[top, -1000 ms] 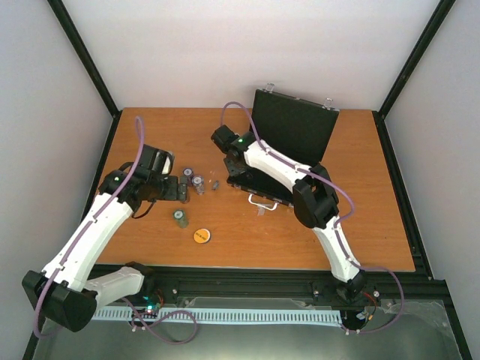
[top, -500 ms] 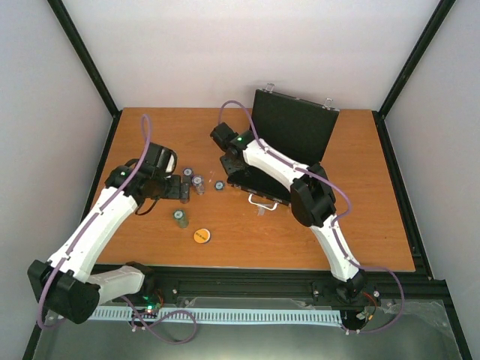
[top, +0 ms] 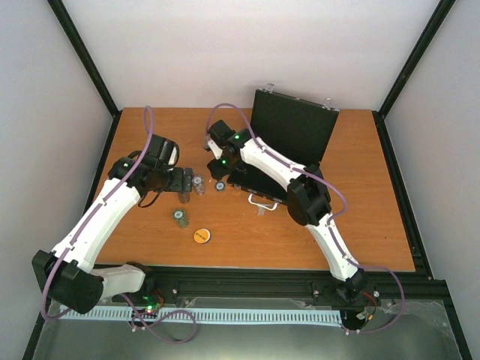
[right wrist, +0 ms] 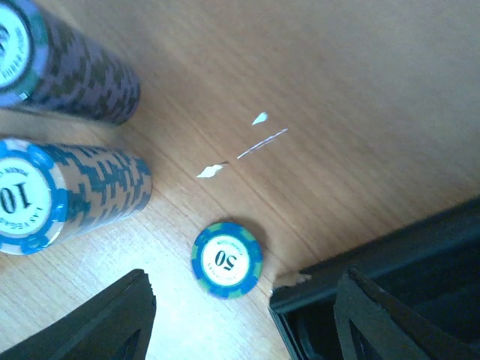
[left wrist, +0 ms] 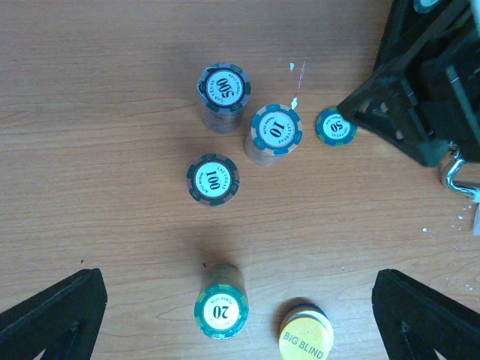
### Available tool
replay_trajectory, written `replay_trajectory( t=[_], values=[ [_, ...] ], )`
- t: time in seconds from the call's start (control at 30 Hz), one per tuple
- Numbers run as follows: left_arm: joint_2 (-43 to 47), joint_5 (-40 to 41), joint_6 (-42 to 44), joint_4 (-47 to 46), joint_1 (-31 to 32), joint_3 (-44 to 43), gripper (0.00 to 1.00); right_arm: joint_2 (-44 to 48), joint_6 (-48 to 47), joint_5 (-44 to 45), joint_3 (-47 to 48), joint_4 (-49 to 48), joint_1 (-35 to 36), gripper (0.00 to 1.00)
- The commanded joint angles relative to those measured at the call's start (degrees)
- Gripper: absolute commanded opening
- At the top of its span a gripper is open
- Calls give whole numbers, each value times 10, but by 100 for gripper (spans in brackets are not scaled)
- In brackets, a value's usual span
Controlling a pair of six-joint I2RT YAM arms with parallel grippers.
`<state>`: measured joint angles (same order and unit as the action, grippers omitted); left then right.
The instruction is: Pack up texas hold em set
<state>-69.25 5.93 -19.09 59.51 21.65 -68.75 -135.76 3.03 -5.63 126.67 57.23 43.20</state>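
The black case [top: 294,132] stands open at the back of the table, its lid upright. Its corner [right wrist: 390,296] shows in the right wrist view. A single blue "50" chip [right wrist: 226,259] lies flat on the wood just left of that corner, in front of my open right gripper [right wrist: 244,324], untouched. Chip stacks marked 500 [left wrist: 223,88], 10 [left wrist: 276,129], 100 [left wrist: 213,180] and 20 [left wrist: 221,310] stand upright under my left gripper [left wrist: 240,322]. That gripper is wide open and empty, above the table. The orange "Big Blind" disc [left wrist: 306,341] sits beside the 20 stack.
The right gripper's black fingers [left wrist: 409,105] hang just behind the 50 chip [left wrist: 334,126]. The case's silver handle [top: 262,201] points toward the near edge. Small white flecks [right wrist: 259,118] mark the wood. Walls and a black frame enclose the table.
My right gripper has opened and moved left, leaving the 50 chip lying on the table. My left gripper has shifted slightly over the stacks.
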Motion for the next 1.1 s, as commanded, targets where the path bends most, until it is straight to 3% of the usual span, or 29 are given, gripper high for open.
replay_trajectory(
  t=[0.0, 0.37, 0.77, 1.07],
  values=[
    [-13, 2, -2, -4, -1, -31, 100, -42, -59, -57, 23, 15, 2, 67],
    [-30, 3, 2, -7, -1, -34, 100, -84, -62, -66, 24, 27, 16, 69],
    [-22, 5, 11, -4, -1, -29, 100, -108, -50, 41, 17, 64, 37, 69],
    [-21, 2, 10, -5, -1, -24, 100, -121, -51, 45, 22, 73, 22, 67]
  ],
)
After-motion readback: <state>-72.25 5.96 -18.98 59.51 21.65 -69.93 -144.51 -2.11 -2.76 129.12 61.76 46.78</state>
